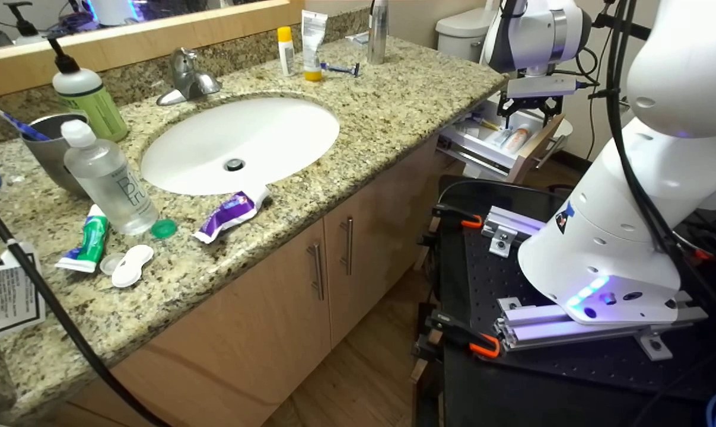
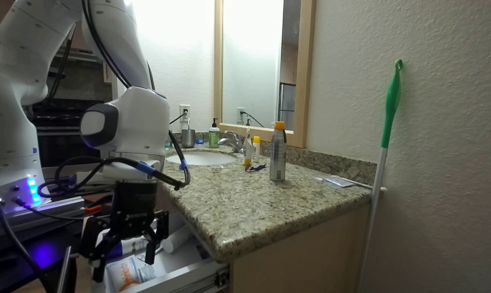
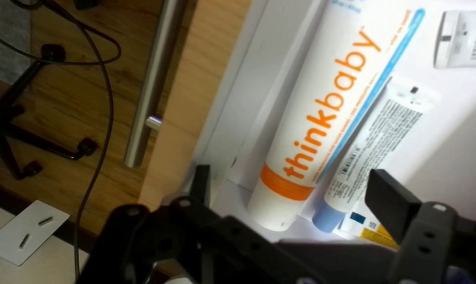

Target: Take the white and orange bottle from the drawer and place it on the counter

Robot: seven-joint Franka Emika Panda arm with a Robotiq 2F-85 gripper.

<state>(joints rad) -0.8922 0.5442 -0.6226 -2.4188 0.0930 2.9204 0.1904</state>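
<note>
The white and orange bottle (image 3: 320, 114) lies in the open drawer (image 3: 206, 71), along its front wall. Orange lettering and an orange band show on it in the wrist view. It also shows in both exterior views (image 1: 517, 140) (image 2: 124, 276). My gripper (image 3: 289, 185) is open and empty, pointing down over the drawer; in the wrist view its fingers flank the bottle's white cap end and a neighbouring tube. In an exterior view the gripper (image 2: 124, 264) hangs just above the bottle. The speckled granite counter (image 1: 405, 101) also shows in an exterior view (image 2: 229, 199).
A blue-capped tube (image 3: 372, 154) lies beside the bottle. The drawer's bar handle (image 3: 151, 90) sticks out in front. The counter edge (image 2: 221, 244) overhangs the drawer's back. A silver spray can (image 2: 278, 154), a razor (image 1: 340, 69) and upright tubes (image 1: 314, 44) stand or lie on the counter.
</note>
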